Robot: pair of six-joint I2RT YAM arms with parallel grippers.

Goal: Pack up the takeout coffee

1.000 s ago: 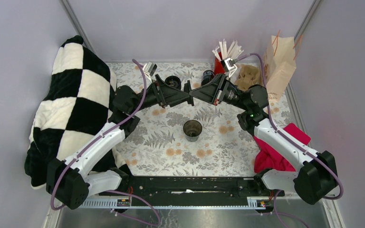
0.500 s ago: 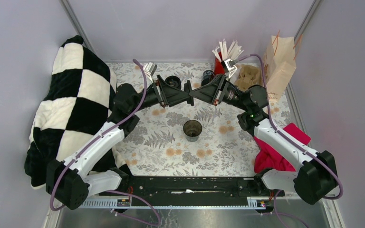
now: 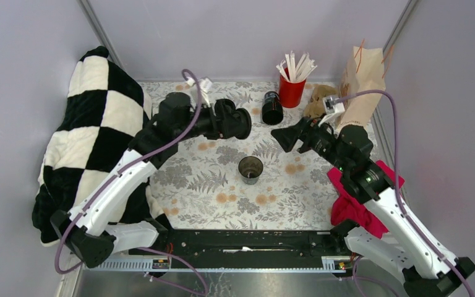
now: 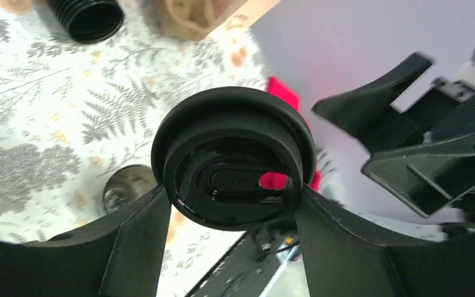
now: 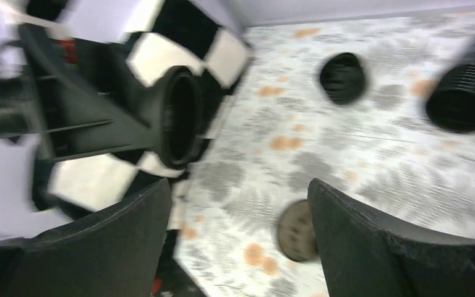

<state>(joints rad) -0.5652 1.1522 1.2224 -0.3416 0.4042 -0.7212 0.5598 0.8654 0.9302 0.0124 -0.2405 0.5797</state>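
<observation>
I'm counting two cups: one smoky-grey coffee cup point(image 3: 250, 168) standing uncovered on the fern-print cloth point(image 3: 204, 185), and one black ribbed cup point(image 3: 272, 108) lying beyond it. My left gripper point(image 4: 230, 193) is pinching one lid point(image 3: 243, 124) beyond-left of the coffee cup. My right gripper point(image 3: 284, 137), beyond-right, is hanging spread and empty, with lilac walls point(image 3: 241, 37) closing us in.

The fingers of the right gripper point(image 5: 240, 185) stand wide apart, framing a dark open-topped cup point(image 5: 297, 230) on the fern-printed tablecloth point(image 5: 359, 154) — at left, a round black plastic lid point(image 5: 178, 117) edge-on before a black-and-white checked blanket point(image 5: 222, 52).
</observation>
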